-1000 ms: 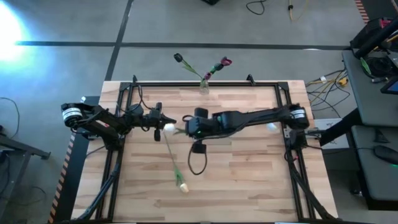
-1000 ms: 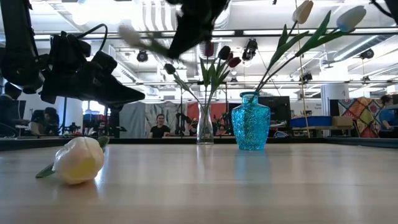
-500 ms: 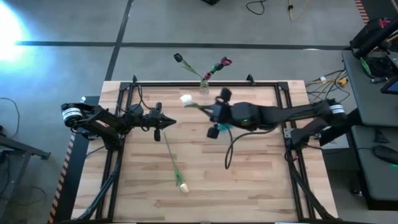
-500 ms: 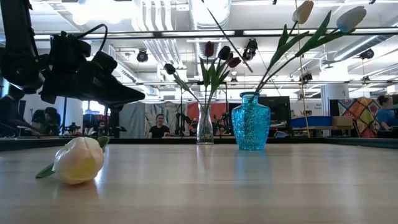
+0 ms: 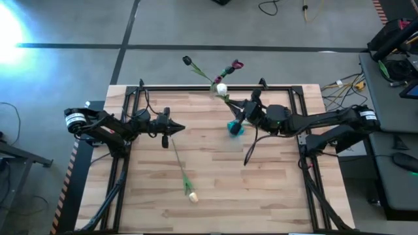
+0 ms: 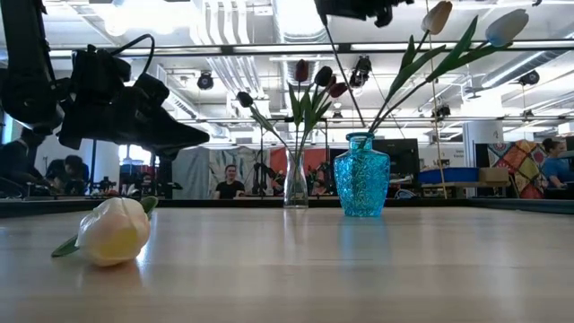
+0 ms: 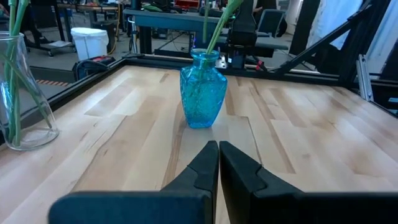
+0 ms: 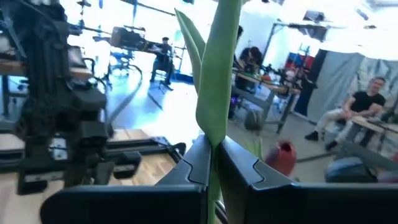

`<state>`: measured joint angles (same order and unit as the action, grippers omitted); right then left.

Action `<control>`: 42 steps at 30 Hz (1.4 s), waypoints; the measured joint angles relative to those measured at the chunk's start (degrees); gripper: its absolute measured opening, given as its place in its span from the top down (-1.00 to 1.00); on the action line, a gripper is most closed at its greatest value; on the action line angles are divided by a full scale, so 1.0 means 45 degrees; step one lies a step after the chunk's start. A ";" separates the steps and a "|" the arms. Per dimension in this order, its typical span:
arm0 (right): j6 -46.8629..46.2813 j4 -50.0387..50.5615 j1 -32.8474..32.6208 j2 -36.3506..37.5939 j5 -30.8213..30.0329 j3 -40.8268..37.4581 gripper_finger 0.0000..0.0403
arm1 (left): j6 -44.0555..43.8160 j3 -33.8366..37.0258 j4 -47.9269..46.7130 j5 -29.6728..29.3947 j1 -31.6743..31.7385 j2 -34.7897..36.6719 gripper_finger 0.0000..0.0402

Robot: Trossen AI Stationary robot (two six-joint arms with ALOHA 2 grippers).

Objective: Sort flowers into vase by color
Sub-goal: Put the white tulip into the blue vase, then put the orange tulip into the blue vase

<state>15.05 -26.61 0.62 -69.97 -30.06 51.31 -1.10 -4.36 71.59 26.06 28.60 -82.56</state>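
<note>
A: What is hard to see?

B: In the low view the right arm is cut off at the top edge, so only the gripper's underside and the thin stem it carries show. In the high view the blue vase is half hidden under the right gripper.

A: Counts?

B: Two vases: the blue one and a clear vase at twelve o'clock on the table. One cream tulip lies flat toward six o'clock. A white tulip is aloft.

A: The pincers?

B: The right gripper pinches the white tulip's green stem. The left gripper, at nine o'clock, has its fingers pressed together on nothing.

A: What changed?

B: Half a second ago the white head hung farther left, toward eleven; it now hangs beside the clear vase, and the right gripper has swung over the blue vase. The left arm has not moved.
</note>
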 joint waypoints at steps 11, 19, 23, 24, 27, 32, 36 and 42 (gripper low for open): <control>-0.0680 -0.0636 0.0210 -0.0087 -0.0045 -0.0515 0.94 | -0.0158 -0.0028 0.0053 0.0000 0.0000 0.0000 1.00; -0.1083 -0.0021 0.0209 -0.0097 -0.0719 -0.0520 0.84 | -0.0161 -0.0024 0.0056 0.0002 0.0000 0.0000 1.00; -0.1138 0.0572 0.0204 -0.0097 -0.0993 -0.0530 0.67 | -0.0164 -0.0024 0.0058 0.0005 0.0000 0.0000 1.00; -0.1209 0.0731 0.0204 -0.0097 -0.1001 -0.0530 0.62 | -0.0161 -0.0029 0.0053 0.0005 0.0000 0.0000 1.00; -0.1364 0.1186 0.0204 -0.0097 -0.1005 -0.0530 0.50 | -0.0166 -0.0024 0.0053 0.0005 0.0000 0.0000 1.00; -0.1695 0.2260 0.0204 -0.0081 -0.1311 -0.0527 0.34 | -0.0164 -0.0027 0.0053 0.0016 0.0000 0.0000 1.00; -0.2446 0.4325 0.0204 -0.0009 -0.1675 -0.0064 0.25 | -0.0092 -0.0029 0.0049 0.0322 0.0000 0.0000 1.00; -0.3651 0.7925 0.0204 -0.0005 -0.1681 0.1389 0.19 | 0.0120 -0.0027 -0.0023 0.0445 0.0000 0.0000 1.00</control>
<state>-1.38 9.06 1.54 -70.00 -37.63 57.56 -0.56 -4.48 71.49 28.07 28.60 -82.56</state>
